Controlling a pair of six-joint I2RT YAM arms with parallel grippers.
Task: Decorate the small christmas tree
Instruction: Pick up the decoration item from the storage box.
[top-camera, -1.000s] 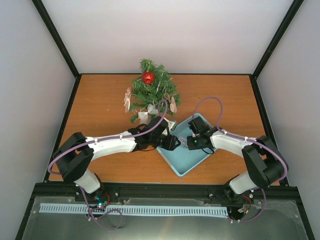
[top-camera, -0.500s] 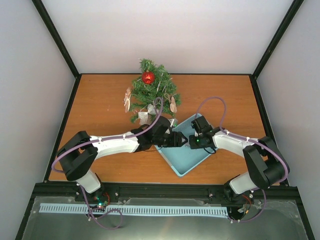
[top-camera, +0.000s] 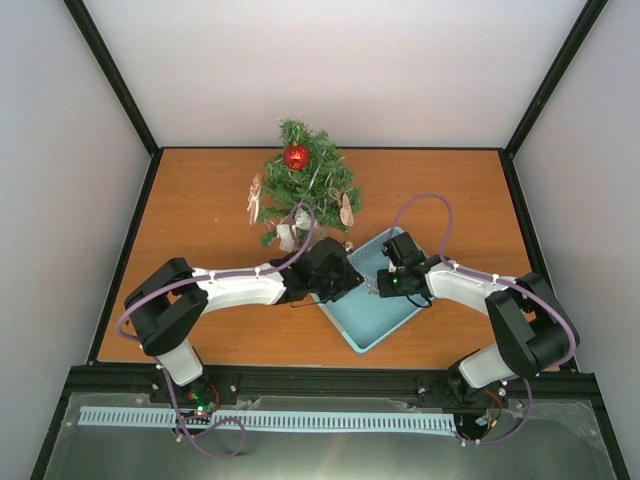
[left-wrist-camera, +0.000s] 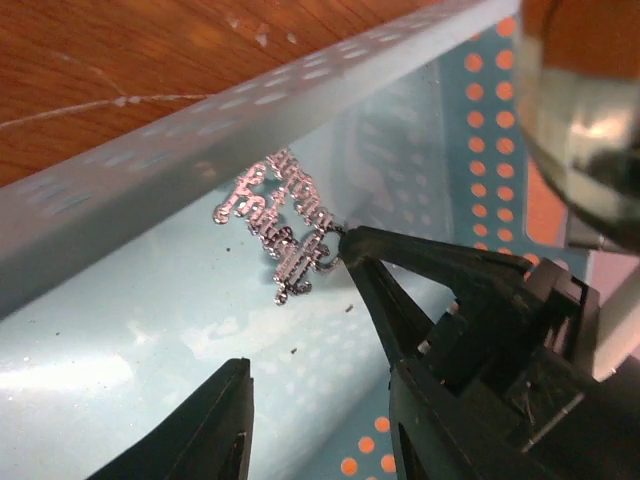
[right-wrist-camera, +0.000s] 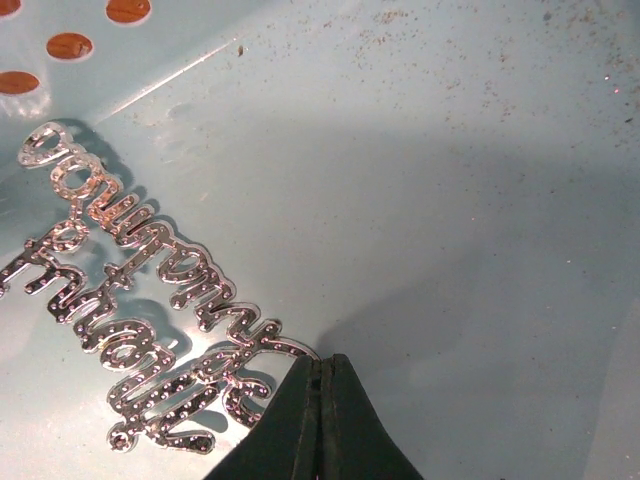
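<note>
From above, the small christmas tree (top-camera: 305, 185) stands upright at the far middle of the counter (top-camera: 200, 230), with a red ball (top-camera: 296, 156) hanging near its top. A teal tray (top-camera: 375, 325) lies just in front of it, towards the right. Both arms reach into the tray, and the left claw (top-camera: 345, 280) and right claw (top-camera: 380, 285) are close together over its middle. The left wrist view shows a silver script ornament (left-wrist-camera: 285, 235) near the perforated tray wall (left-wrist-camera: 250, 130). The right claw (left-wrist-camera: 348, 255) has its tips closed on the ornament's lower edge. The left claw (left-wrist-camera: 315, 430) has its jaws apart with nothing between them, only bare tray floor. In the right wrist view the right claw (right-wrist-camera: 320, 375) is pressed shut, and its tips meet at the very rim of the ornament (right-wrist-camera: 150, 320), which casts a shadow on the tray floor (right-wrist-camera: 450, 200). The chief risk looks to be that thin hold. Only a sliver of glossy plastic is pinched, so the piece could twist or slip free when lifted or passed across. With the claws this close, the left one could knock the ornament loose or bump its partner as it closes. The tray wall could also catch the lettering on the way out.
</note>
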